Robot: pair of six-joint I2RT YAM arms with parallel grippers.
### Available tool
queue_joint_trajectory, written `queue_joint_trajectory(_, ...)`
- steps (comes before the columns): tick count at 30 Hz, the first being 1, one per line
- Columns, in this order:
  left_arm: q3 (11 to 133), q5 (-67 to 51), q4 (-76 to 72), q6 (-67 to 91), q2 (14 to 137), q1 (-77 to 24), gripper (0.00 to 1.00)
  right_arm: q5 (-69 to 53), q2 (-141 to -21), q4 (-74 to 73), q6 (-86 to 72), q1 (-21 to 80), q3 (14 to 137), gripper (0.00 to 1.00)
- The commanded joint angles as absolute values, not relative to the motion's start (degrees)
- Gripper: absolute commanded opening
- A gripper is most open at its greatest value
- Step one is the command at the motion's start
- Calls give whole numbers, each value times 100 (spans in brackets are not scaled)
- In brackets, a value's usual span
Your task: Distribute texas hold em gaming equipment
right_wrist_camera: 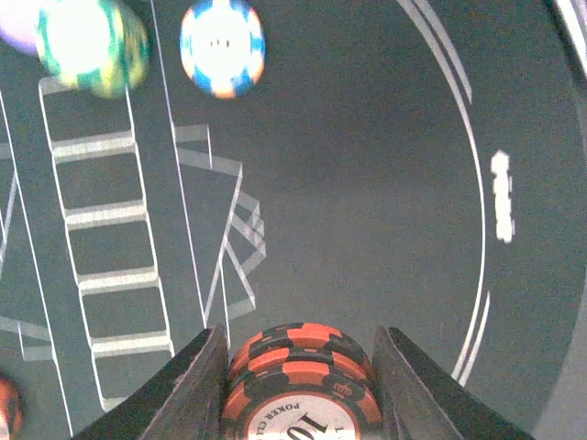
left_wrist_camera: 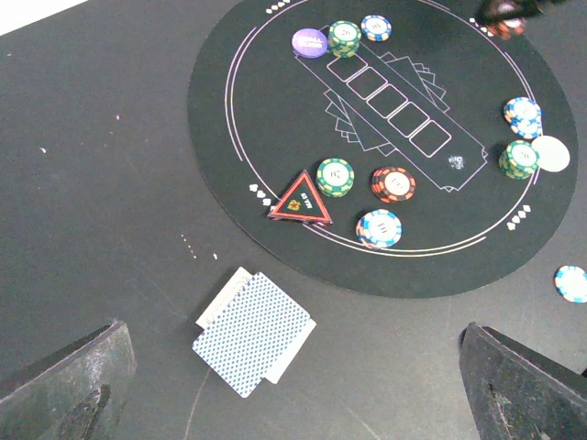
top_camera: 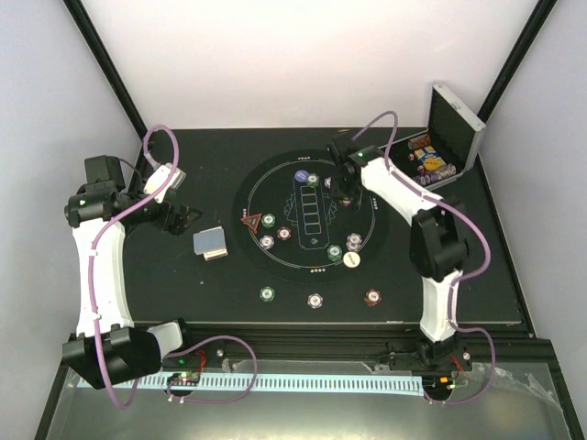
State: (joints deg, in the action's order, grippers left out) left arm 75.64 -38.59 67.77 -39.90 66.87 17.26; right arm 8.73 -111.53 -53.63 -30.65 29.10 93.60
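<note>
Plainly held a red stack (right_wrist_camera: 303,367) of several chips between the fingers (right_wrist_camera: 188,394) of the right gripper (right_wrist_camera: 298,390), jaws roughly half closed and pressed against both sides of it, low over the far right part of the mat (top_camera: 293,268). Could not tell whether resting on the mat or lifted just clear. Risked most at the bottom of the stack: pinched only by the edges, so could have shed a lower chip if squeezed unevenly or swung fast, and sent it rolling across the layout. Risked also a toppled pile if released while tilted or too high. Might have clipped the green stack (right_wrist_camera: 92,41) and blue-white chip (right_wrist_camera: 222,48) farther along the printed boxes (right_wrist_camera: 105,229) if carried that way at this height. Reached forward and inward from the right base, elbow raised, wrist bent down over the mat, right beside the open case (top_camera: 451,137) at the far right corner. Had the left arm folded back at the table's (top_camera: 183,284) left side, left gripper (left_wrist_camera: 293,385) spread to its widest and holding nothing, pointed toward the deck (left_wrist_camera: 254,332) lying on bare table just off the mat's left edge. Noted the triangle (left_wrist_camera: 301,200), purple button (left_wrist_camera: 310,41), white button (left_wrist_camera: 551,153) and other stacks on the mat, three chips (top_camera: 315,300) on the table just off its near edge.
</note>
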Motion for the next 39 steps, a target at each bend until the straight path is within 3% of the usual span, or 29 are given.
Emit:
queue_joint_trajectory(1,7763,-3940,6846,-4025,6732,1750,99,916,-11962,-5595,-2707,2560,10633,9)
queue_joint_trajectory(12,7699,-3882,6735,-4095,6869,1749,99,731,-14040,-6011,-2630,2061,12909,9)
queue_joint_trajectory(27,7892,-3996,6797,-4157,7150,1749,99,580,-14740,-5793,-2646,1816,13354,12)
queue_joint_trajectory(33,7785,-3987,6825,-4192,7207,1751,99,367,-14868,-5838,-2626,1802,13578,25)
queue_joint_trajectory(37,7702,-3986,6806,-4192,7127,1751,99,395,-14718,-5916,-2621,1802,13559,51)
queue_joint_trajectory(39,7667,-3990,6806,-4192,7082,1749,99,508,-14528,-5970,-2622,1785,13534,57)
